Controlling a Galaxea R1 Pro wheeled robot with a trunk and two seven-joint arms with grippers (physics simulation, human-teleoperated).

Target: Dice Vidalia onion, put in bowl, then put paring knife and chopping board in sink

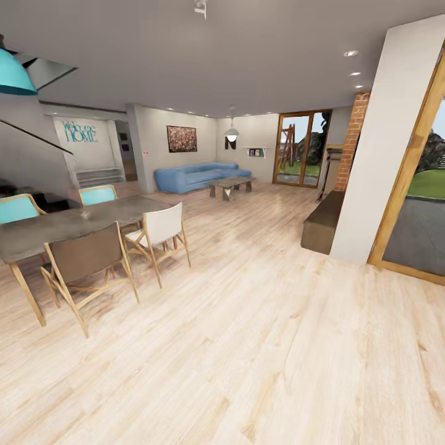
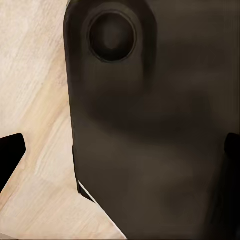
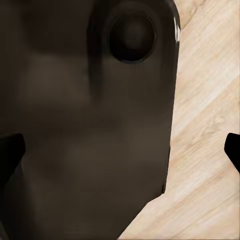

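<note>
The sink, onion, chopping board, paring knife, bowl and countertop are out of view; the head view looks across a living and dining room. In the left wrist view my left gripper (image 2: 120,152) hangs open over my own dark body and the wooden floor (image 2: 35,100), its black fingertips (image 2: 10,156) far apart with nothing between them. My right gripper (image 3: 120,152) is likewise open beside the dark body, over pale floorboards (image 3: 205,125), and its fingertips (image 3: 233,149) hold nothing.
A grey dining table (image 1: 62,227) with several chairs (image 1: 162,228) stands at the left. A white pillar (image 1: 386,154), a low bench (image 1: 322,224) and a glass door (image 1: 426,210) are at the right. A blue sofa (image 1: 198,175) and coffee table (image 1: 230,184) sit far ahead across open wooden floor (image 1: 247,346).
</note>
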